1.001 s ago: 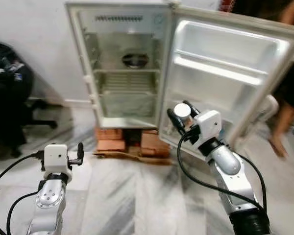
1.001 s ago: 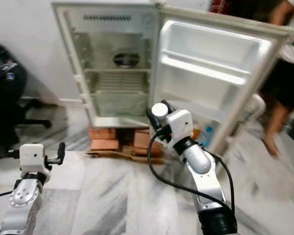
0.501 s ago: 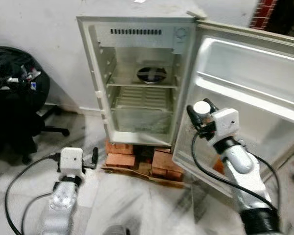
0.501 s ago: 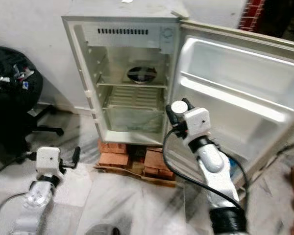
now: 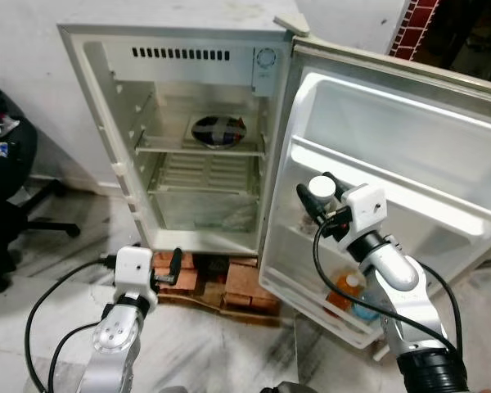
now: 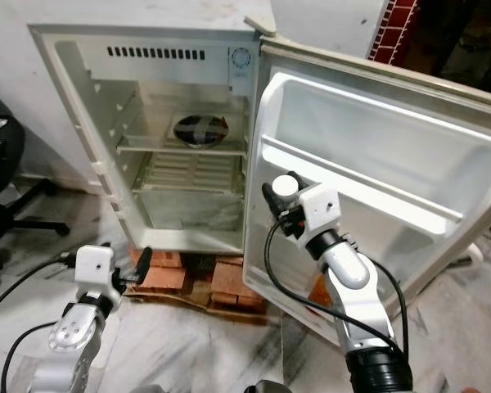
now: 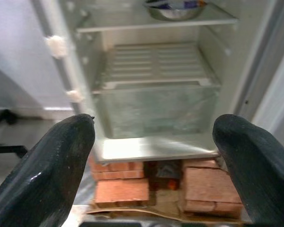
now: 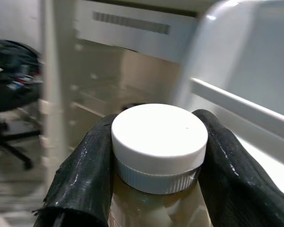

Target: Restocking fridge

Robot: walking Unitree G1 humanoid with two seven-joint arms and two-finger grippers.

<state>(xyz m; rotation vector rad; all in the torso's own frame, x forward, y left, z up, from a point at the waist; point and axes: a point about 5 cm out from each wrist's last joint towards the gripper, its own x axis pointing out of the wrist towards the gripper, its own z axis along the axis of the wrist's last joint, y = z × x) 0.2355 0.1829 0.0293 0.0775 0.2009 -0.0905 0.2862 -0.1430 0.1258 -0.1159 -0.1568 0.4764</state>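
I have the right gripper (image 5: 313, 196) clenched around a white-capped bottle (image 8: 158, 144), held up just in front of the open fridge (image 5: 188, 131) door (image 5: 393, 164). The left gripper (image 5: 174, 264) hangs low, jaws released and empty. My worry is clipping the door shelf rail and knocking the bottle loose, since the grip sits high near the cap. A bowl (image 5: 217, 129) sits on the upper shelf. The fridge rests on bricks (image 5: 221, 282) over marble floor (image 5: 33, 278); an office chair (image 5: 4, 188) stands at left.

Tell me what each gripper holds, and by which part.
The right gripper holds a white-capped bottle, its fingers clamping the neck just under the cap. The left gripper is open and holds nothing.
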